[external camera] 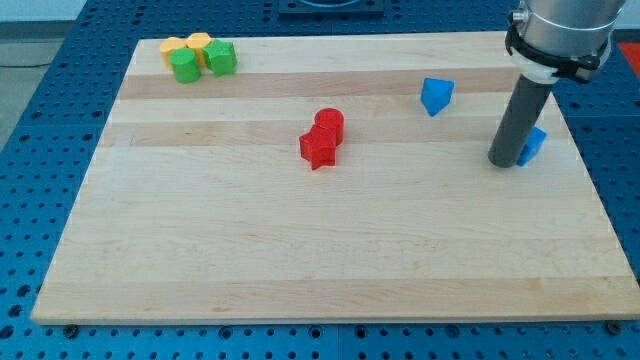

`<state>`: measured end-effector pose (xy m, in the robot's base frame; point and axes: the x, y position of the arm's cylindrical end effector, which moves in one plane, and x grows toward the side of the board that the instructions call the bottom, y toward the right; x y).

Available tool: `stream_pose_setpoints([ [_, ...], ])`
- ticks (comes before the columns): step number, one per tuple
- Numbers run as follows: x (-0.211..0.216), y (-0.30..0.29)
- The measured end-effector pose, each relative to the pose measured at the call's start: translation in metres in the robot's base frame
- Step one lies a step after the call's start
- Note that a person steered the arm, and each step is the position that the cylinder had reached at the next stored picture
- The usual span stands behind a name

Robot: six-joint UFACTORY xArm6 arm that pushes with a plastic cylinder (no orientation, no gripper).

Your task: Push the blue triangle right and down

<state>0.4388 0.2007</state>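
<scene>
A pale wooden tabletop [300, 250] sits on a blue perforated base, seen from above and in front. A dark rod comes down from the view's top right, and my tip [503, 162] rests on the wood near the right edge. There is no pincer on this arm, only the rod, so nothing is open, shut or held. Two blue blocks are present. One, the blue triangle [436, 95], lies free toward the view's top right, well left of and above my tip. The other blue block [533, 145] is touching or just beside the rod on its right, partly hidden, so its shape is unclear. The main risk, as I judge it, is confusion between these two: my tip is against the wrong-looking one, and pushing on from here could slide it off the right edge. To move the free triangle right and down, my tip would need to get to its upper left; passing carelessly could knock it. A red star [317, 149] and red cylinder [329, 124] touch near the centre. Green and yellow blocks [200, 56] cluster at the top left, out of the way.
</scene>
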Motion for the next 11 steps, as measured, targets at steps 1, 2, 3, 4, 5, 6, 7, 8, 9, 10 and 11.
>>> stream_pose_setpoints([
  [1, -0.010, -0.034],
  [2, -0.038, -0.069],
  [3, -0.072, -0.098],
  [4, -0.102, -0.104],
  [5, -0.114, -0.081],
  [6, -0.114, -0.043],
  [7, -0.116, -0.024],
  [8, -0.131, -0.017],
  [9, -0.131, 0.002],
  [10, -0.126, 0.010],
  [11, -0.115, 0.010],
])
